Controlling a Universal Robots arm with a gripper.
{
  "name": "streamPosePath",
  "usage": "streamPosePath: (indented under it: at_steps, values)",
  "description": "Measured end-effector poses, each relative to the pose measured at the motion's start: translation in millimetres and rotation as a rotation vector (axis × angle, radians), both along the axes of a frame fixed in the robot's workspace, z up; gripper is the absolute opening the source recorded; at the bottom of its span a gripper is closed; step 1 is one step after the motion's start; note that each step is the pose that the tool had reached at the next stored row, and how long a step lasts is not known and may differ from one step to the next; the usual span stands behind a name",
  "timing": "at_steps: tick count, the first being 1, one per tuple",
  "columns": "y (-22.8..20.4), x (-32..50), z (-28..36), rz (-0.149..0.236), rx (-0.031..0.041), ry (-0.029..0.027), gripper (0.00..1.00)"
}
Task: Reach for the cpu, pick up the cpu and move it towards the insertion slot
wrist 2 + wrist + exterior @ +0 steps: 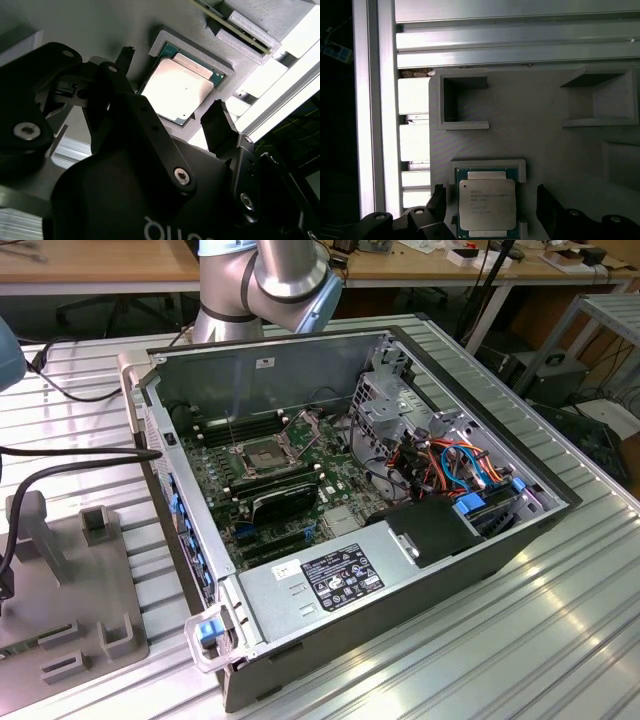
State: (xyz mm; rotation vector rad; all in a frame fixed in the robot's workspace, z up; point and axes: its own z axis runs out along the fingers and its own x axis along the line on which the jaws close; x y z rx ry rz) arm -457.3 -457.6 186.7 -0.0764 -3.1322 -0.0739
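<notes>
Reach near done: my gripper [490,192] spread wide, straddling cpu [487,210] in grey fixture plate [535,140] pocket; probably no contact. Pickup, transfer to insertion slot [262,455] not yet done.

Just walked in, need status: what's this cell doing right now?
The silver-grey robot arm has its black gripper at the cpu, a small flat square chip with a pale silver face lying in a recess of the grey plastic fixture plate. The gripper is open, one finger on each side of the chip, not closed on it. The insertion slot, a silvery-framed square socket with a dark centre, sits in the open computer case.
</notes>
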Motion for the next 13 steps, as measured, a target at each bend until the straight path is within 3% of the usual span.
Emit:
streamPosePath:
  at_steps: [2,5,9,10,13]
  values:
    - [0.0,0.0,0.0,0.0,-0.0001,0.0,0.8]
    - [0.0,0.0,0.0,0.0,-0.0002,-0.0001,0.66]
    - [0.0,0.0,0.0,0.0,-0.0002,-0.0001,0.65]
    - [0.0,0.0,0.0,0.0,-0.0003,-0.0001,0.57]
    - [0.0,0.0,0.0,0.0,-0.0004,0.0,0.56]
